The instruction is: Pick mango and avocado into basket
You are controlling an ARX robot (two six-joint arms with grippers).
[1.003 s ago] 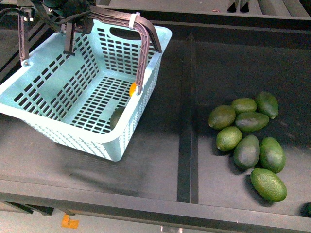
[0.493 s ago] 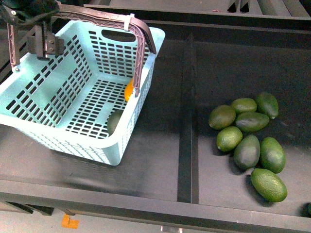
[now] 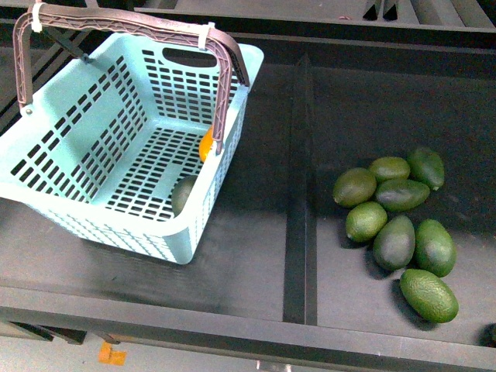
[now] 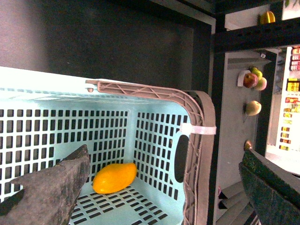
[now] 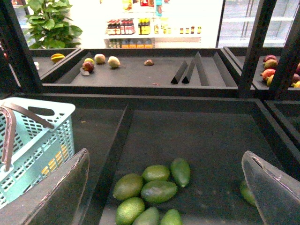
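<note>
Basket [image 3: 77,194] sat on the left side of the dark worktop [image 3: 248,256], light teal plastic, slotted walls and floor. Brown handles [image 3: 221,70] stood folded up, bound with white zip ties [image 3: 208,32].

Mango [image 4: 114,177] lay on the basket floor near one end wall: smooth, yellow-orange, oval, one end slightly pointed. From the front it was only an orange sliver [image 3: 206,145] behind the handle post.

Avocado [image 3: 184,194] was also inside the basket, dark green, smooth, against the near right wall, partly hidden by the rim.

Loose pile of green avocados [image 3: 395,221] lay on the right section of the worktop, beyond the raised divider [image 3: 298,194], well apart from the basket.

Left gripper [image 4: 164,187]: fingers [image 4: 51,187] spread wide, holding nothing, held back from the basket with the mango between them in the wrist view.

Right gripper [image 5: 164,187]: fingers [image 5: 61,192] also wide apart, empty, held back from the avocado pile.

Neither arm showed in the front view.
</note>
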